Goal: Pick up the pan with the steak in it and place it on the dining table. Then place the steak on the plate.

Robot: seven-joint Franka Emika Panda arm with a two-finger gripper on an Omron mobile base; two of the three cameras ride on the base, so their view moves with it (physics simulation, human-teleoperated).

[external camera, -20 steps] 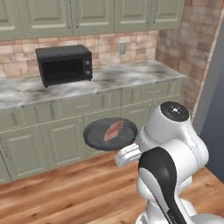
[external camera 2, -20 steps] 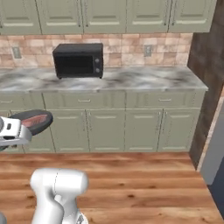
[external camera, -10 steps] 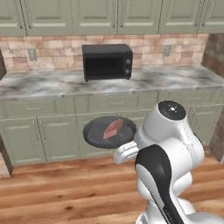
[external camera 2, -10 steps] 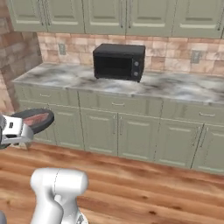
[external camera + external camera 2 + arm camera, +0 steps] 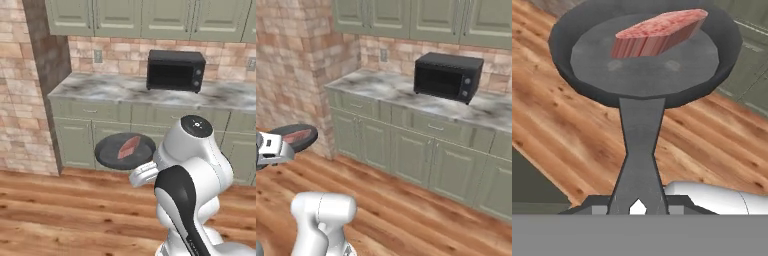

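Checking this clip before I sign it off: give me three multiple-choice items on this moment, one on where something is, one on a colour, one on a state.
1. Where is the steak?
A. lying in the pan
B. on the counter
C. on the wooden floor

2. What colour is the microwave on the counter?
A. white
B. black
C. red

3. What is the gripper doing?
A. hanging open over the floor
B. shut on the pan's handle, carrying the pan in the air
C. pressing the microwave door

Key: 1 A, the hand view shows the meat inside the pan's rim. 2 B, both base views show a black box. 3 B, the handle runs straight into the gripper and floor shows beneath the pan.
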